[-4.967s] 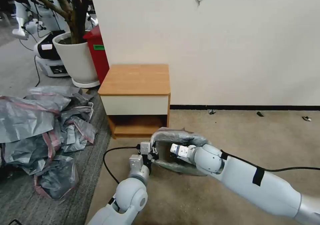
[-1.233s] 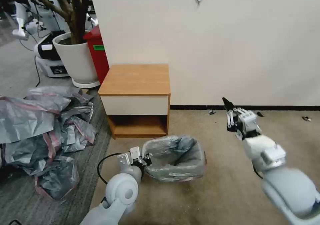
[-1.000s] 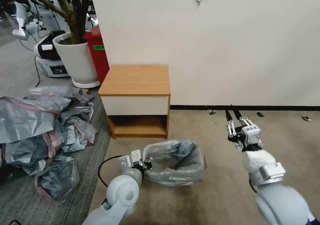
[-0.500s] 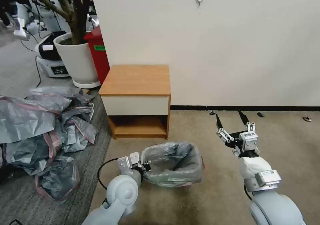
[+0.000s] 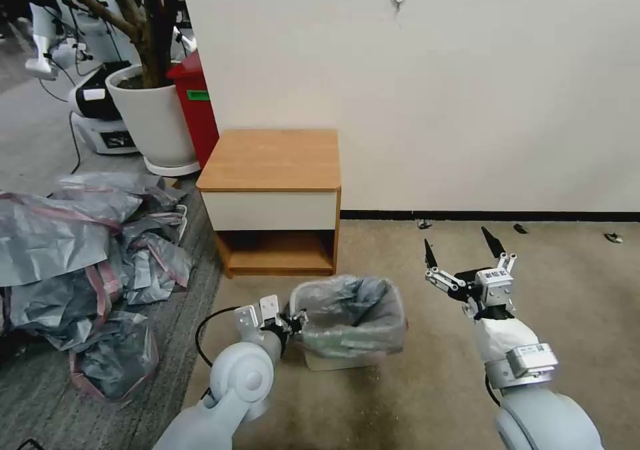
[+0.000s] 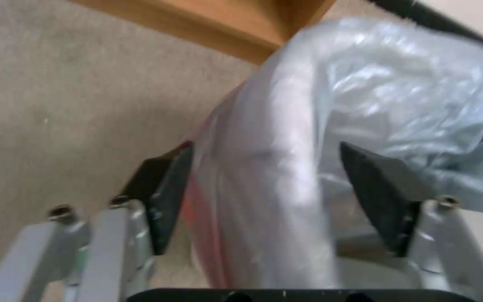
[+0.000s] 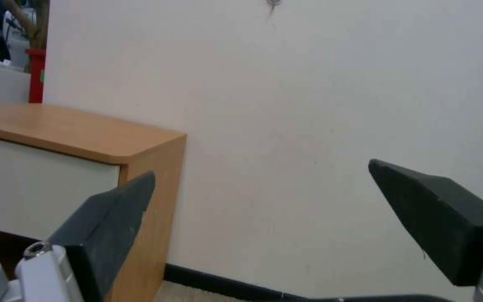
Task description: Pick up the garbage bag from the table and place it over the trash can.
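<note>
From my head, the garbage bag (image 5: 348, 313) drapes the trash can (image 5: 337, 359) before the bench (image 5: 270, 160); my left gripper (image 5: 296, 321) reaches low to the bag's rim, and my right gripper (image 5: 463, 253) is raised beside the can, jaws wide and empty. At my left wrist, the bag's rim (image 6: 264, 176) sits between parted jaws. At my right wrist, spread jaws face the wall.

Bag draped over the can, on the carpet in front of the table

The grey, crinkly garbage bag (image 5: 350, 313) lines the cream trash can (image 5: 333, 360), its pinkish rim folded outside; only the can's base shows beneath. Both stand upright just before the wooden-topped table (image 5: 270, 160), whose top is bare.
</note>
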Tool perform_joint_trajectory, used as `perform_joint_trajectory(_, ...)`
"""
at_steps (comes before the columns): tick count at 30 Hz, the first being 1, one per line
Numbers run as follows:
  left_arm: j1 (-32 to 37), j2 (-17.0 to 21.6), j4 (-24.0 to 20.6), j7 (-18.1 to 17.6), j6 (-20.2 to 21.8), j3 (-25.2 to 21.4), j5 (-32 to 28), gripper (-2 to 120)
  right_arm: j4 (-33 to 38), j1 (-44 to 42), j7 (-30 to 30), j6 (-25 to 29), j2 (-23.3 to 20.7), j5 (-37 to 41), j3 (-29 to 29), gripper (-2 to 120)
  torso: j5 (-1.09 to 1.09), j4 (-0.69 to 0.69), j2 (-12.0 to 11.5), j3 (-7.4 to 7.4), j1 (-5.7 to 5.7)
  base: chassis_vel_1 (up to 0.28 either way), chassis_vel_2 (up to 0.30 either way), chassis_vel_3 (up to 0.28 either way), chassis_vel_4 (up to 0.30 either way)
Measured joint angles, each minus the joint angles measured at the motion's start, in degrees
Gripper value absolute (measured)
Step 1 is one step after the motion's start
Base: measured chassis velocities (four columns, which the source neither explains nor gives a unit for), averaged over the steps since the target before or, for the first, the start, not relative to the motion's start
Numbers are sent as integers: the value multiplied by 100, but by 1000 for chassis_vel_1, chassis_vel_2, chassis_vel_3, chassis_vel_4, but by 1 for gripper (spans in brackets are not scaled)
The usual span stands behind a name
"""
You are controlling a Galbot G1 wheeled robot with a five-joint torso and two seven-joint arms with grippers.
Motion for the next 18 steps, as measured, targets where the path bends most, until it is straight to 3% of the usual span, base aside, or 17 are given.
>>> perform_joint_trajectory(2,-12,5,2,37,-23,-1,1,78,-11,1,0,-1,0,3,1,98,0,0,0,0,0,0,0,0,0)
perform_joint_trajectory(5,-25,24,-1,180,-144,-15,21,92,-58,6,2,-1,25,19,-1,98,1,1,0,0,0,0,0,0,0)
perform_joint_trajectory(10,64,113,-149,540,-337,-91,392,97,-62,-6,-2,-19,43,329,7,99,0,0,0,0,0,0,0,0,0)
perform_joint_trajectory(13,292,430,-607,1286,-681,-293,1396,97,36,-17,-95,-103,-8,1043,90,100,0,1,0,-1,0,0,0,0,0)
perform_joint_trajectory(14,292,430,-607,1286,-681,-293,1396,97,36,-17,-95,-103,-8,1043,90,100,0,1,0,-1,0,0,0,0,0)
perform_joint_trajectory(16,552,619,-939,1729,-1003,-661,1950,97,61,-34,-247,-47,-28,1359,233,100,1,1,0,-1,0,0,0,0,0)
perform_joint_trajectory(18,685,654,-1047,1849,-1139,-827,2136,97,62,-52,-305,33,-28,1411,286,100,1,1,0,-1,0,0,0,0,0)
